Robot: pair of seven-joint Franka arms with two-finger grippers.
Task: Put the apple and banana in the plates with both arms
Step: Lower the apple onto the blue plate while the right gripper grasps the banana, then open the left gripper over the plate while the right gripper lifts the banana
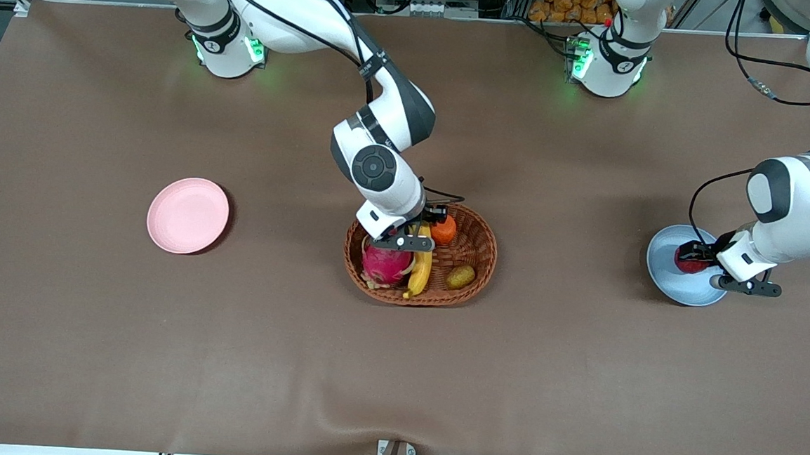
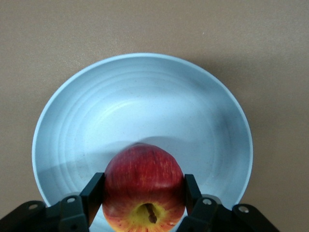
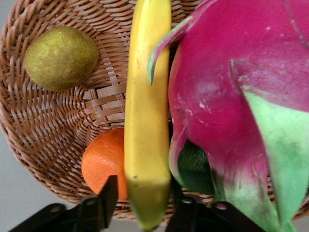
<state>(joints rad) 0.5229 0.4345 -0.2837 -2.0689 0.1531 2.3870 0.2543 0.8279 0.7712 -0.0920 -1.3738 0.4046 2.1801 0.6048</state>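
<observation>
My left gripper (image 1: 693,260) (image 2: 144,193) is shut on the red apple (image 1: 688,260) (image 2: 144,179), its fingers (image 2: 92,193) pressed on both sides. It holds the apple low over the light blue plate (image 1: 682,291) (image 2: 145,106) at the left arm's end of the table. The yellow banana (image 1: 422,265) (image 3: 147,111) lies in the wicker basket (image 1: 491,250) (image 3: 48,130). My right gripper (image 1: 428,225) (image 3: 144,198) is down in the basket, open, its jaws straddling the banana's end with a narrow gap on one side. The pink plate (image 1: 188,215) stands bare toward the right arm's end.
In the basket, a pink dragon fruit (image 1: 385,263) (image 3: 231,96) presses against the banana, with a dark green fruit (image 3: 195,169) under it. An orange (image 1: 443,230) (image 3: 101,162) sits beside the right gripper's finger. A kiwi (image 1: 459,277) (image 3: 60,58) lies by the basket wall.
</observation>
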